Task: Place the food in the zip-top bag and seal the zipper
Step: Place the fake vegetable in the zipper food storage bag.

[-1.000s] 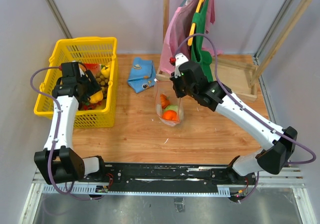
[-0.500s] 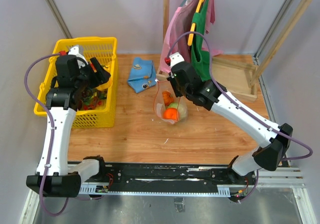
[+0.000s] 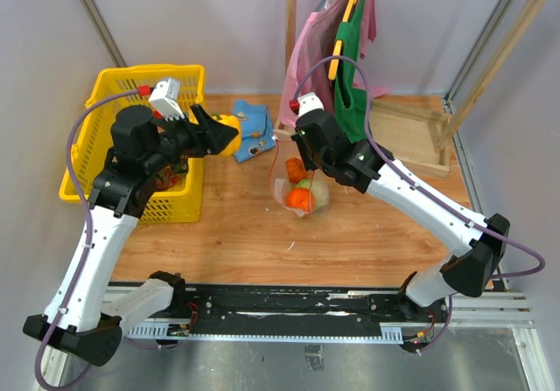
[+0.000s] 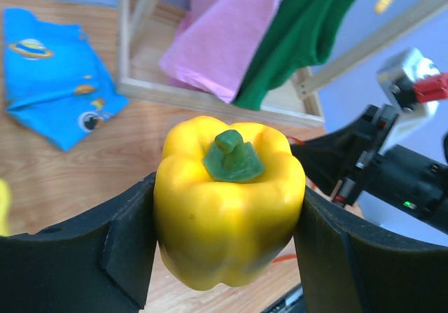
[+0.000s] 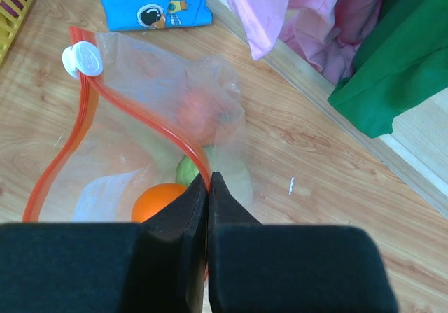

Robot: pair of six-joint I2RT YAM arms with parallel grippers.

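Glossy yellow lobed pepper [image 4: 227, 201], green-stemmed

A light wooden tabletop [image 3: 350, 233] spreads under everything, closed in by plain pale grey walls [image 3: 201, 24]. Straight beyond the left fingers [image 4: 105, 257] stands the wooden base frame [image 4: 182, 96] of a clothes rack. A pink garment [image 4: 224, 33] and a green garment [image 4: 308, 40] hang down over it. A folded blue cloth [image 4: 49, 89] with cartoon prints lies beyond and to the left of those fingers. Beyond the right fingers [image 5: 294, 271], the garments hang to the right and the cloth lies to the left. A dark metal rail [image 3: 289, 302] runs along the table's near edge. The light is soft and even.
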